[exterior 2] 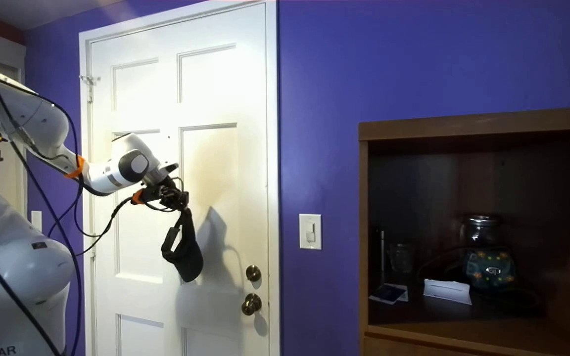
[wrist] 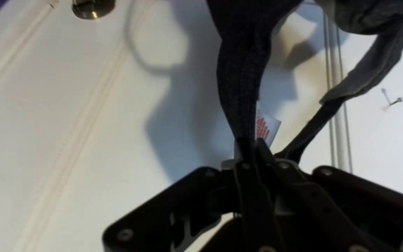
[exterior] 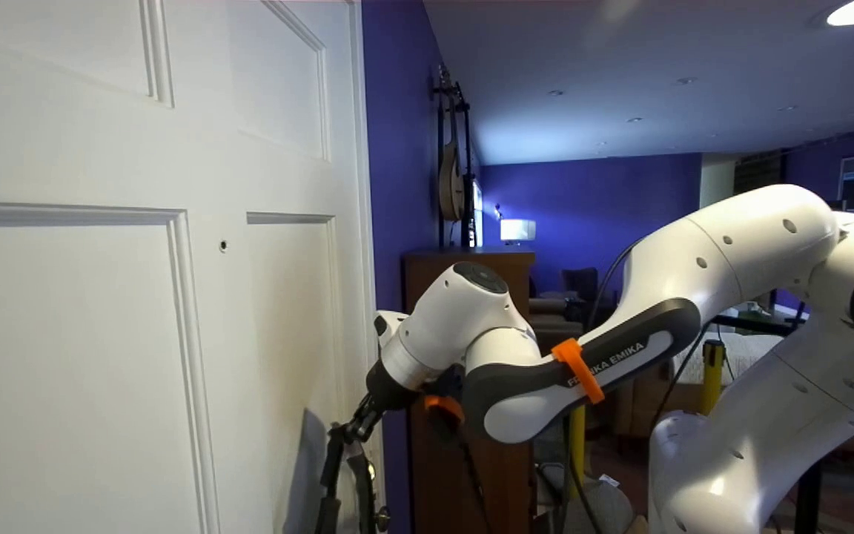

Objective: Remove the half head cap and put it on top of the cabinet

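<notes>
In front of the white door (exterior 2: 253,168), near its knob (exterior 2: 251,304), with the cabinet (exterior 2: 478,124) well apart past a light switch (exterior 2: 310,231), the half head cap (exterior 2: 191,259) is pinched by its band in the gripper (wrist: 254,150), brim downward, long axis near vertical.

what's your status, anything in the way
Gripper shut on black cap. Hanging in front of white door, not yet on cabinet. Obstructions on its top: can't tell.

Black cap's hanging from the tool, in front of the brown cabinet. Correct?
Wrong backdrop: in an exterior view, the black cap hangs from the tool in front of the white door. The brown cabinet is off to the right there.
</notes>
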{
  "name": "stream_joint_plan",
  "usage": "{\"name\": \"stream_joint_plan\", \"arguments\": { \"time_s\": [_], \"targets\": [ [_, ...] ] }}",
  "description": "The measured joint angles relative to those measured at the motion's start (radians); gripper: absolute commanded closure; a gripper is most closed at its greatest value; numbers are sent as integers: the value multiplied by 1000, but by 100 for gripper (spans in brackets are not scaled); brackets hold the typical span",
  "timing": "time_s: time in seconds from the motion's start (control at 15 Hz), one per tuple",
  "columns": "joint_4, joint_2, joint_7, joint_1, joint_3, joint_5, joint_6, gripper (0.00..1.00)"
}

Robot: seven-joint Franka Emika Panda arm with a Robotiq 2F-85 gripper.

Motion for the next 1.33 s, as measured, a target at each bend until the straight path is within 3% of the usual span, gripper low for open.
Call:
{"name": "stream_joint_plan", "arguments": {
  "time_s": [0.27, 0.33, 0.53, 1.13, 1.33],
  "targets": [
    [-59, -198, 98, -6, -79, 0, -163, 99],
    [-73, -244, 119, -13, -96, 0, -189, 94],
    [-108, -343, 158, -48, -113, 0, -213, 94],
    [-112, -355, 171, -54, -114, 0, -215, 99],
    [-105, -366, 170, -109, -146, -14, -215, 99]
  ]
}}
